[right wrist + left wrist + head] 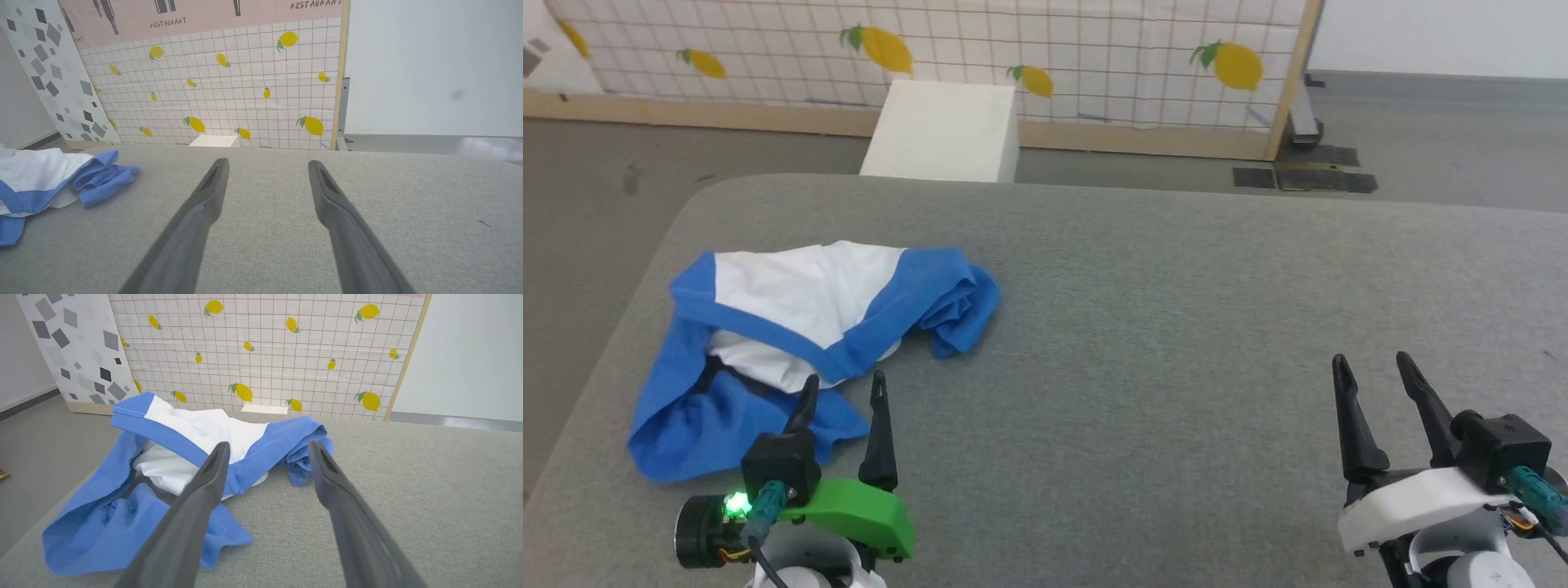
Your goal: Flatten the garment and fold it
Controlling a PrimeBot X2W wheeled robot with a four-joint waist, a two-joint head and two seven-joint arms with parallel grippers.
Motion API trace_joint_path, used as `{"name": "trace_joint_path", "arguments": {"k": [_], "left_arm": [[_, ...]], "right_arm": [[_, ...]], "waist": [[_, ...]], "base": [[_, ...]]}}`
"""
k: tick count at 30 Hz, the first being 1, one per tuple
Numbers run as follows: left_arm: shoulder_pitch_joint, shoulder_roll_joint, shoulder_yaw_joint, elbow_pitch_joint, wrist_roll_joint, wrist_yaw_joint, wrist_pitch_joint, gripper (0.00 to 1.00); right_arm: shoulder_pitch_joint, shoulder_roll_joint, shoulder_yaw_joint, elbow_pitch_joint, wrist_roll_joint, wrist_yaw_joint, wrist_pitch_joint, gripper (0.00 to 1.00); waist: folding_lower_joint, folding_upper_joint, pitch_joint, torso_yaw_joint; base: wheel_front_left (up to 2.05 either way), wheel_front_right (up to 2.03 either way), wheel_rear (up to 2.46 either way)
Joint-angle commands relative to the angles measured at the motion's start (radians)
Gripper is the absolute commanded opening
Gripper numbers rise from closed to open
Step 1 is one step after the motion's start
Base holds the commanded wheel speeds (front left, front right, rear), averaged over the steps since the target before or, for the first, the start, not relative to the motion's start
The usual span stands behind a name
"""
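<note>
The garment [792, 318] lies crumpled on the left part of the grey table, its white body bunched among bright blue sleeves and band. Up close, the garment [192, 433] is piled just beyond my left fingers, and the garment [45, 179] sits at the far left in the right wrist view. My left gripper [843, 387] is open at the heap's near edge, with nothing between its fingers. My right gripper [1372, 365] is open over bare table at the lower right, far from the cloth.
The grey fabric table [1160, 327] stretches wide to the right of the heap; its left edge runs close past the cloth. Behind the table stand a white box [943, 131] on the floor and a lemon-printed panel [1013, 49].
</note>
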Motion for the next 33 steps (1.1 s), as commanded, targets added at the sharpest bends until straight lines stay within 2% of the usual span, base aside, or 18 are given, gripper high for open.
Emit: {"name": "trace_joint_path", "arguments": {"k": [1,18,33], "left_arm": [[-0.006,-0.002,0.001,0.004,-0.009,0.007,-0.012,1.0],[0.008,-0.002,-0.008,0.018,-0.038,0.024,-0.051,1.0],[0.022,-0.003,-0.01,0.042,-0.046,0.031,-0.082,1.0]], "right_arm": [[0.011,0.001,-0.001,0.005,0.01,-0.001,-0.014,1.0],[0.027,0.001,0.003,0.048,0.036,-0.001,-0.053,1.0],[0.033,0.001,0.017,0.1,0.081,-0.001,-0.084,1.0]], "waist": [[0.0,0.0,0.001,0.036],[0.0,0.0,0.006,0.263],[0.0,0.0,-0.007,0.369]], "base": [[0.0,0.0,0.0],[0.0,0.0,0.0],[0.0,0.0,0.0]]}}
